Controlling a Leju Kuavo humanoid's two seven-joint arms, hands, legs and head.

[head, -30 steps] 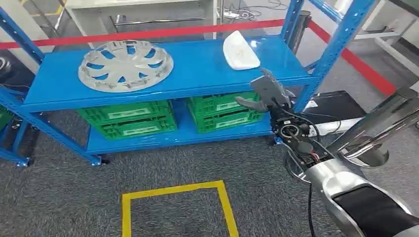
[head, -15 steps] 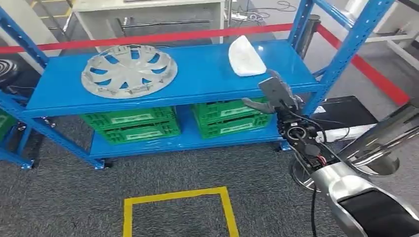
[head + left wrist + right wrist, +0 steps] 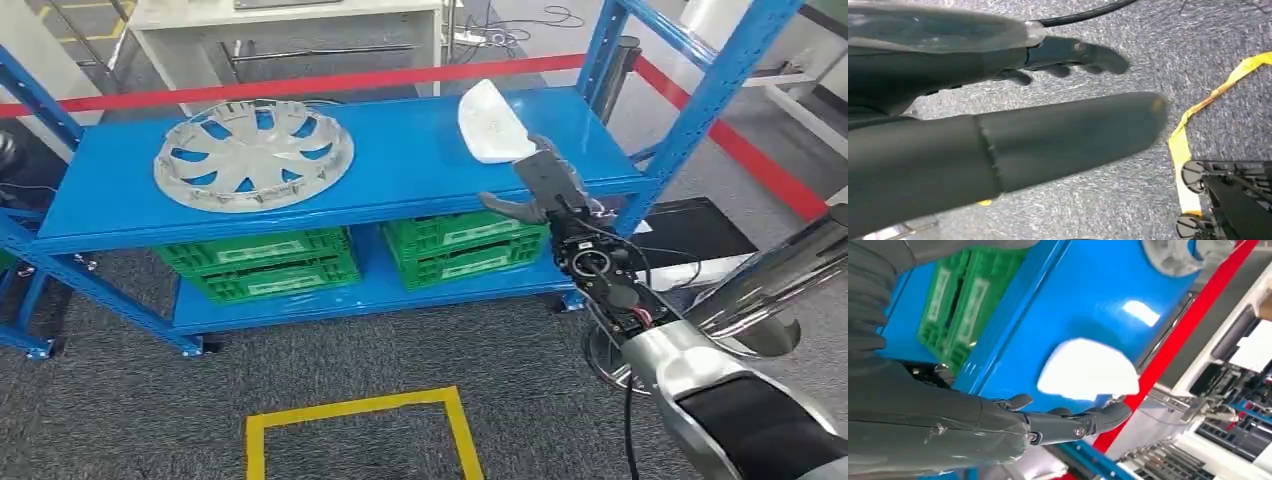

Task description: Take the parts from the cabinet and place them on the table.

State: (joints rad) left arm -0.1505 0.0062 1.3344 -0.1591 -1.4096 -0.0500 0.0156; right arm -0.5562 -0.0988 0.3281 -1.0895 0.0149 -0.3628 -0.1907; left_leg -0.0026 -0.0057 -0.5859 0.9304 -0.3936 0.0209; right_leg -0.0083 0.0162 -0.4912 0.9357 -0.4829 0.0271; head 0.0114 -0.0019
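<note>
Parts on cabinet: two were seen on the upper blue shelf, well apart from each other.
Hubcap: a silver wheel cover was laid flat toward the shelf's left end, far from either hand.
Green crates: these were stacked on the lower shelf, beneath the parts.
White part: a rounded white shell was lying near the shelf's right end; its long axis was judged to run from the shelf's front edge toward its back.
Right hand: it was raised at the shelf's front edge, just in front of and below the white part, not touching it. The fingers were spread and nothing was held.
Left hand: it was hung low over grey carpet beside yellow floor tape; the fingers looked loosely extended with nothing in them, though the blur left this uncertain.
Key relation: the white part lay forward of the right hand, slightly to its left, so the right arm was plainly the nearer one.
</note>
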